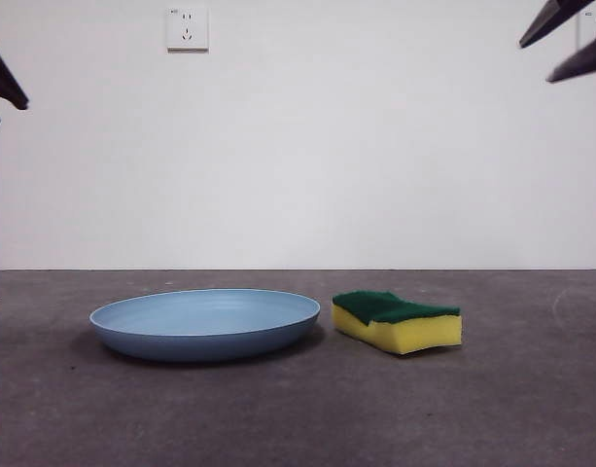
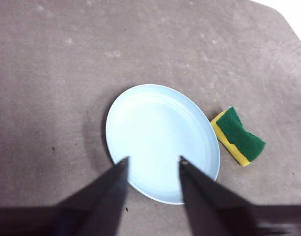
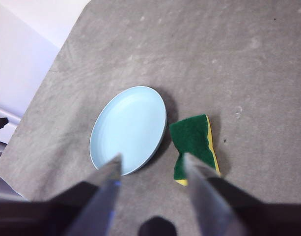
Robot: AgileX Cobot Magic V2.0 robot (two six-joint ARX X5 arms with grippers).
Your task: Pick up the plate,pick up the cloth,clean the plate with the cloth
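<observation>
The light-blue plate point(image 1: 206, 323) lies flat on the grey table, left of centre. The cloth, a yellow sponge with a green top point(image 1: 397, 320), lies just to its right, apart from it. Both show in the left wrist view, plate point(image 2: 160, 137) and sponge point(image 2: 238, 136), and in the right wrist view, plate point(image 3: 129, 129) and sponge point(image 3: 194, 147). My left gripper point(image 2: 151, 161) is open and empty, high up to the left of the plate. My right gripper point(image 3: 152, 158) is open and empty, high up to the right of the sponge. In the front view only black tips show at the top corners point(image 1: 4, 88) point(image 1: 570, 39).
The grey table point(image 1: 298, 418) stretches in front of a white wall with a socket point(image 1: 187, 29). The table's edges show in the wrist views point(image 2: 283, 19) point(image 3: 42, 88).
</observation>
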